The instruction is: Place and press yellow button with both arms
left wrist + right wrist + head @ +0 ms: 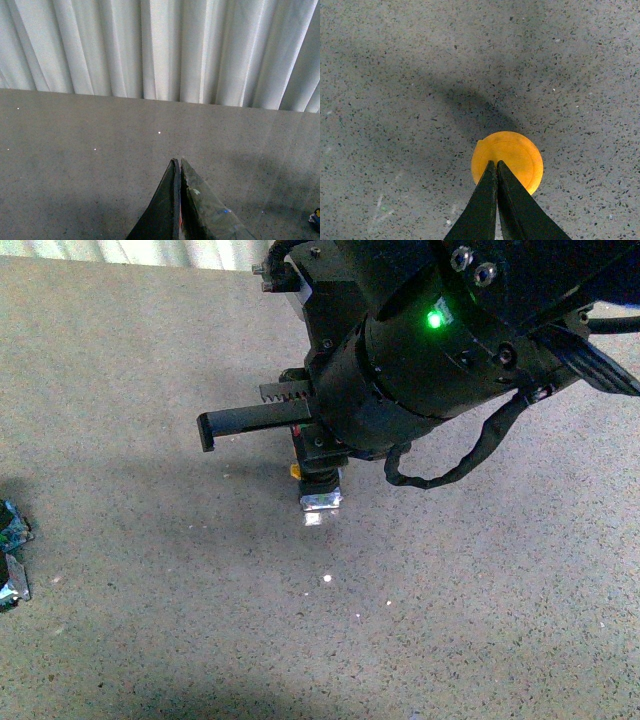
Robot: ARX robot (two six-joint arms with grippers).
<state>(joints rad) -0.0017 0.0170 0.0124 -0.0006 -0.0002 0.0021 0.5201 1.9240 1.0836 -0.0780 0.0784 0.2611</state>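
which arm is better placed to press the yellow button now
Right. The right tool, shut, has its tips over the yellow button cap. The left tool points at table and curtain, no button ahead of it.

Grey speckled stone-like surface (150,630), matte, dark flecks throughout, with broad soft shadows across the middle. Yellow button (321,496) stands upright on it near the centre, metal base down, a bright glint just in front of the base. Left gripper's shiny blue-green fingers show at far left in the front view, well apart from the button. 2 small white specks (327,579) sit nearer the camera.
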